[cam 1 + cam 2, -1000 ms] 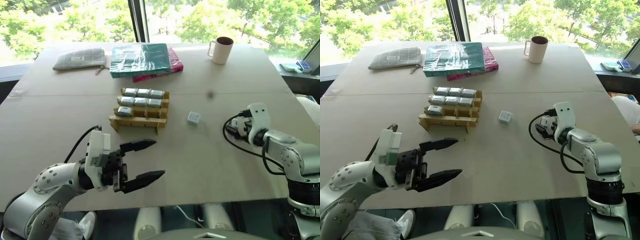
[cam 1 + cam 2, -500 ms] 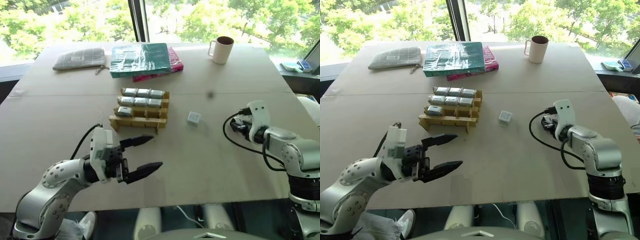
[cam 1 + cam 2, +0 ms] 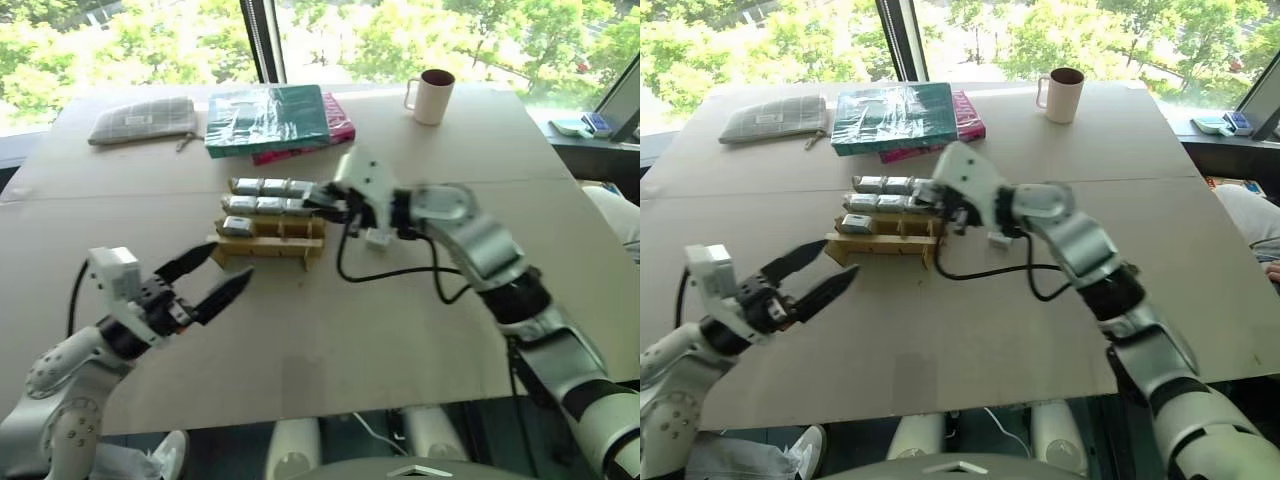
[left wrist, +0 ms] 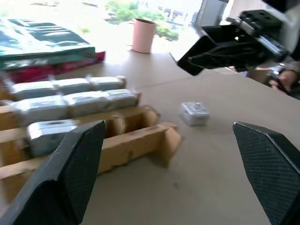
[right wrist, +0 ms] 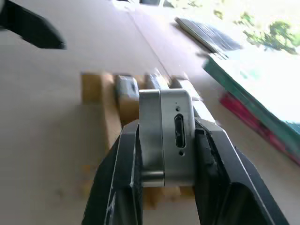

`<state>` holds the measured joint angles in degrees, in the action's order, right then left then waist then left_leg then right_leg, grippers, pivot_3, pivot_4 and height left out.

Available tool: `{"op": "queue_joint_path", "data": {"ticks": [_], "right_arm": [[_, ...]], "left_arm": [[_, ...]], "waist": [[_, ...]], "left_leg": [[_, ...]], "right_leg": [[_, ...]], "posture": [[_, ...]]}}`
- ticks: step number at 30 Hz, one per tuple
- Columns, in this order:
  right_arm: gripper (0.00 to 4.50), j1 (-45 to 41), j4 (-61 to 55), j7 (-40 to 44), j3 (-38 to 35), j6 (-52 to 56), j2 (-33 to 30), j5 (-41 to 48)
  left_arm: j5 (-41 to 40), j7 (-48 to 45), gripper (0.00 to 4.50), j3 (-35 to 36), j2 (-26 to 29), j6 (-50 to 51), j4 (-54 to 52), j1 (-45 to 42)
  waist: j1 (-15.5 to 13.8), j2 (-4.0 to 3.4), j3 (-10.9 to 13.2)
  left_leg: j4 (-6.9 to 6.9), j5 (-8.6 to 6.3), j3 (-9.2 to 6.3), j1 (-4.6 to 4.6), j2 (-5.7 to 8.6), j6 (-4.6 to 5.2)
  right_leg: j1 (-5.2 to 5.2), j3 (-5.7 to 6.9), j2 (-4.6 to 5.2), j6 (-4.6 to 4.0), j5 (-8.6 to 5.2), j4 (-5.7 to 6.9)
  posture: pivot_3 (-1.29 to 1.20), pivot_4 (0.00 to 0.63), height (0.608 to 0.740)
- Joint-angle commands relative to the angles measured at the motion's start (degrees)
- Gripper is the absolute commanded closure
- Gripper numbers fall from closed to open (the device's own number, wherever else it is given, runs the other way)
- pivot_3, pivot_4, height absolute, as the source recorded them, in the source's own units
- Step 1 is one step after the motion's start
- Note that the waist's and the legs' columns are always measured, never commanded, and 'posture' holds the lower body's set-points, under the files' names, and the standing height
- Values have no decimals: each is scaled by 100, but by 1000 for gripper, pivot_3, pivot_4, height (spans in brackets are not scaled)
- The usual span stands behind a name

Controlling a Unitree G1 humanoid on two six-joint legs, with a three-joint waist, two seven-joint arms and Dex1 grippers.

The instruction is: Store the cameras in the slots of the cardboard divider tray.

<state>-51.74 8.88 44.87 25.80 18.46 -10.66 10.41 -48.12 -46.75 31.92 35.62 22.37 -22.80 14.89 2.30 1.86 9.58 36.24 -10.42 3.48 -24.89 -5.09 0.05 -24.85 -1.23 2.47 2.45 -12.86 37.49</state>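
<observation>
Right gripper (image 5: 166,140) held 1 camera (image 5: 166,131) tight, just right of tray (image 3: 268,247), pointing left at it. Free slots lay near side. Loose camera (image 4: 195,113) sat right of tray. Left gripper (image 3: 205,281) open, near-left.

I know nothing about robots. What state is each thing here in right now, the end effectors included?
Left end effector: open, empty.
Right end effector: shut on the held camera.
Cardboard divider tray: partly filled, some slots empty.
Stored cameras: seated in the tray's slots.
Loose camera: lying on the table beside the tray, not stored.
Mug: upright.
</observation>
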Motion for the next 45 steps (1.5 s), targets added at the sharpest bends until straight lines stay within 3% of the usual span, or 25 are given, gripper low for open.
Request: {"op": "queue_joint_path", "data": {"ticks": [1,9,16,27,37,39,42,45], "right_arm": [[3688,-485,1198,81,-58,-865,521,-291],[3688,-1312,3272,141,-345,-1826,1499,-555],[3688,-1637,4327,20,-538,-2398,1905,-850],[3688,-1768,5194,-73,-580,-2952,2105,-1382],[3688,-1850,5466,231,-607,-2990,2138,-1521],[2666,-1876,5434,270,-675,-2967,2137,-1483],[1518,-1932,5140,166,-930,-2926,2113,-1303],[1518,-1842,4219,491,-1245,-2433,1987,-881]], "left_arm": [[-214,93,0,484,-47,7,20,207],[-433,817,0,679,-82,259,-721,445],[-705,1198,0,805,-22,492,-1116,545],[-922,536,0,1267,407,641,-874,923],[-742,-13,0,1472,297,467,-657,1248],[-690,-122,0,1487,278,401,-557,1273],[-622,-307,0,1480,265,308,-389,1282],[-547,-464,0,1357,269,250,-260,1211]], "waist": [[-27,2,1],[1,18,-2],[21,15,0],[32,-3,12],[23,-10,16],[24,-11,17],[27,-13,18],[28,-11,21]], "left_leg": [[0,-1,5,-2,2,-2],[-8,-19,8,-6,4,-32],[-25,-19,10,-6,2,-34],[-28,-20,15,-14,2,-35],[-37,-20,18,-20,2,-35],[-37,-20,20,-20,2,-35],[-39,-20,19,-21,2,-35],[-41,-20,19,-23,2,-36]], "right_leg": [[1,1,9,-1,1,-5],[-3,13,26,-5,3,-13],[-8,13,24,-6,4,-15],[-28,10,24,-6,3,-18],[-36,9,26,-7,3,-23],[-36,8,26,-7,3,-24],[-38,9,25,-7,3,-24],[-41,9,25,-7,3,-24]], "posture": [[0,150,740],[0,150,740],[0,150,740],[0,150,740],[0,150,740],[0,150,740],[0,150,740],[0,150,740]]}}
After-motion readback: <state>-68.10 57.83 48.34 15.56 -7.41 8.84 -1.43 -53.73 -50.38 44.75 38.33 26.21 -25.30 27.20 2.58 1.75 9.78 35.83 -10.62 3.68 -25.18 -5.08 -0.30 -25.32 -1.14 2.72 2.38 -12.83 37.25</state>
